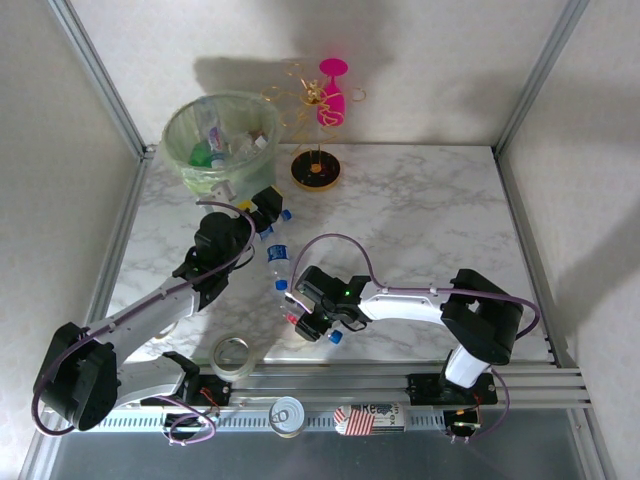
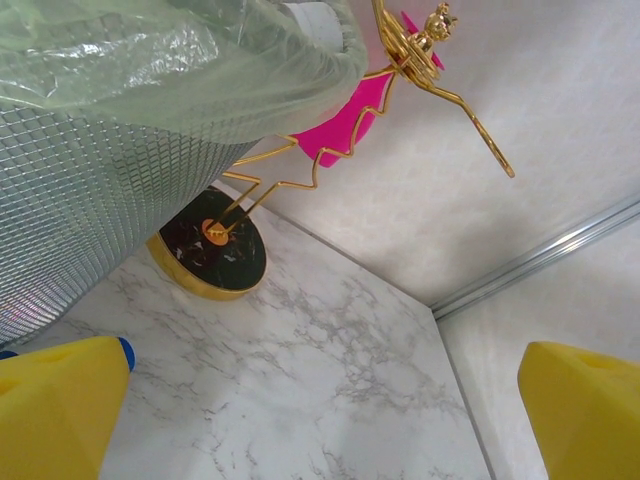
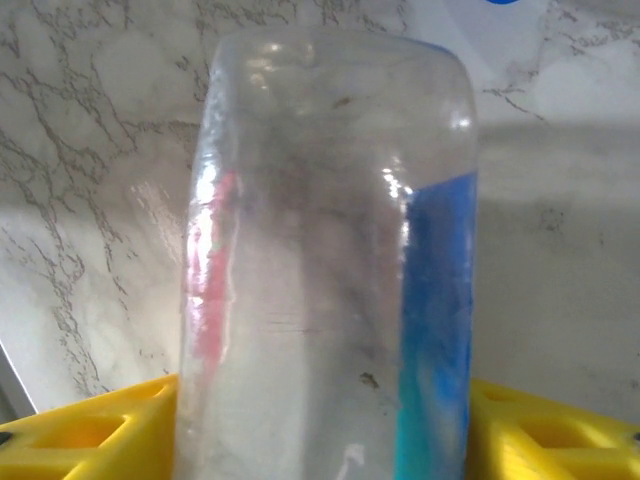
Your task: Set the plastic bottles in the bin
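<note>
Nearest us, a clear bottle (image 3: 320, 200) sits between the yellow fingers (image 3: 90, 430) of the right gripper (image 3: 325, 410), which are closing on it. At ten o'clock on the table (image 1: 430, 200), the bin (image 1: 172, 140) holds several bottles (image 1: 210, 135). The left gripper (image 1: 268, 205), jaws wide, hangs at the bin's five o'clock. We see loose bottles (image 1: 277, 255) lying near the centre.

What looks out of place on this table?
Among the bottles lying on the table, some things aren't bottles: a pink goblet and a gold wire ornament beside the bin, and a tape roll and a can at the near edge. Nothing looks spilled or broken.
</note>
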Controlling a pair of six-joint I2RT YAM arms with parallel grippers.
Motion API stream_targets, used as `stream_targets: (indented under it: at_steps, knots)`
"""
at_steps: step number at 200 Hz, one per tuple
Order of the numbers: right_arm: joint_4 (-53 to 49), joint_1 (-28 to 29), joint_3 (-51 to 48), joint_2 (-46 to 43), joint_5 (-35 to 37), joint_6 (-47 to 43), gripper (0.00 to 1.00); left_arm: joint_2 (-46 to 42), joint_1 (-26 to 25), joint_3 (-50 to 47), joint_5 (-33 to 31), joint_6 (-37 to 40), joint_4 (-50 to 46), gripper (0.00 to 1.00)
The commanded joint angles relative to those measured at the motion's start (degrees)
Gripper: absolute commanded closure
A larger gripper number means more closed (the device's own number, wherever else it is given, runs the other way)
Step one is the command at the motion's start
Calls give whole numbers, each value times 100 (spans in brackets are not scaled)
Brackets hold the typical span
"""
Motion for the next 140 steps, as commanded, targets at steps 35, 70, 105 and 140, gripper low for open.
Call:
stream_targets:
  at_steps: [35, 70, 105, 140]
  knots:
    - [135, 45, -64, -231, 128, -206, 52, -35, -70, 57, 98, -93, 243, 0]
    - [431, -345, -175, -913, 12, -224, 55, -108, -97, 139, 152, -71, 209, 0]
    - [1233, -1102, -279, -1675, -328, -32, 55, -84, -196, 292, 253, -101, 223, 1]
    - [2388, -1629, -376, -1967, -96, 253, 55, 38, -409, 431, 337, -137, 255, 0]
